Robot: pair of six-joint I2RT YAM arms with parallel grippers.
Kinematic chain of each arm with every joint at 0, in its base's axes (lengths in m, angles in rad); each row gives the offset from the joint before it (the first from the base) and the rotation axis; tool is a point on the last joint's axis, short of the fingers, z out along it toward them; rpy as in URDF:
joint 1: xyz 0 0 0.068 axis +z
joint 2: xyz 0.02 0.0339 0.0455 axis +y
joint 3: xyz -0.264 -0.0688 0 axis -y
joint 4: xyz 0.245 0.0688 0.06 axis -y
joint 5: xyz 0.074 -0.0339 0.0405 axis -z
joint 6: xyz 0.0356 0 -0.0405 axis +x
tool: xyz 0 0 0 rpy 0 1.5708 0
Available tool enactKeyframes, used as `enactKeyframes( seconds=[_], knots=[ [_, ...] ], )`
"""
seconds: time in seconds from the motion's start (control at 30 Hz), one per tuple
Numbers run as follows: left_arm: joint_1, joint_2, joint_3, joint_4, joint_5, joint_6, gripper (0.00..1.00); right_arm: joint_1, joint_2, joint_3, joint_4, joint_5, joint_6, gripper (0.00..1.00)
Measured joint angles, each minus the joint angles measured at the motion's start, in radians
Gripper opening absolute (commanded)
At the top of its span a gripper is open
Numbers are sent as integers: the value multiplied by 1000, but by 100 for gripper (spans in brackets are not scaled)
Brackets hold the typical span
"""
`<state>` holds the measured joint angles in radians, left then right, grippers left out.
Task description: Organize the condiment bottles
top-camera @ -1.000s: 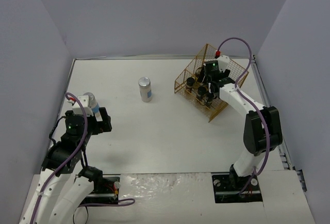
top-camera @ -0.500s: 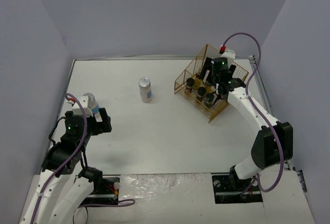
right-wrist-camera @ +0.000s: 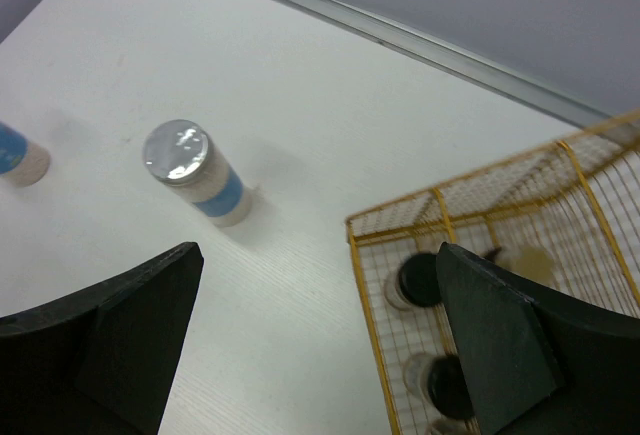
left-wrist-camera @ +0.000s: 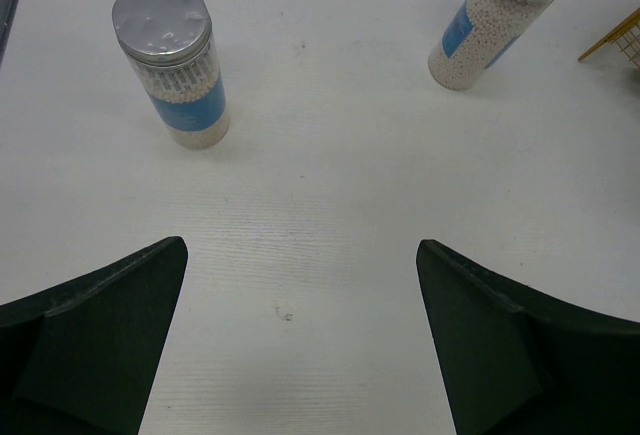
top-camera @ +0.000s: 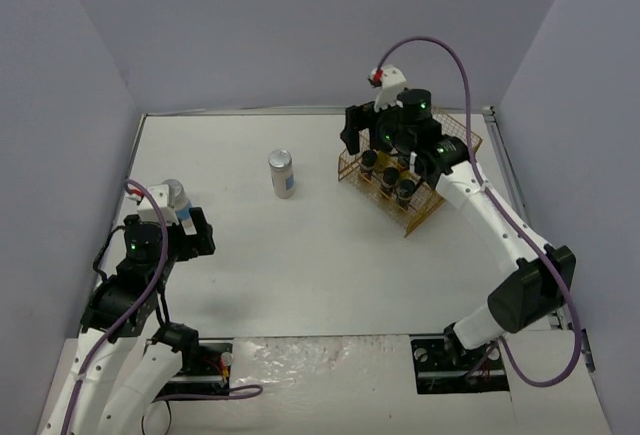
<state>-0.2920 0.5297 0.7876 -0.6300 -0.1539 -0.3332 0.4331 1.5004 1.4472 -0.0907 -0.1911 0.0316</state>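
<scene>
We see both grippers wide & empty, nothing held: right gripper (top-camera: pixel 368 135) hangs over the wire basket (top-camera: pixel 430 210), where black-capped jars (top-camera: pixel 388 177) sit grouped, while left gripper (left-wrist-camera: pixel 300 285) faces two silver-lidded jars (left-wrist-camera: pixel 170 65) standing loose on the desk (left-wrist-camera: pixel 320 195), prob. next pickups.

The right wrist view's edge cuts off one blue-labelled jar (right-wrist-camera: pixel 15 155).

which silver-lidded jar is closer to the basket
The jar standing alone mid-table, just left of the basket. The other jar stands far off to the left.
</scene>
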Motion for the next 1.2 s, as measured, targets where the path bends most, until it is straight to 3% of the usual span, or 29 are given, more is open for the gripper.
enactKeyframes(
  seconds=[0.4, 0.83, 1.2],
  knots=[
    [6, -28, -1, 0, -1, 0, 97, 179, 403, 231, -30, -135, -181, 100],
    [7, -26, -1, 0, -1, 0, 97, 254, 636, 422, -27, -153, -286, 99],
    [17, -9, -1, 0, 0, 0, 97, 255, 742, 494, -27, -149, -315, 77]
  ],
)
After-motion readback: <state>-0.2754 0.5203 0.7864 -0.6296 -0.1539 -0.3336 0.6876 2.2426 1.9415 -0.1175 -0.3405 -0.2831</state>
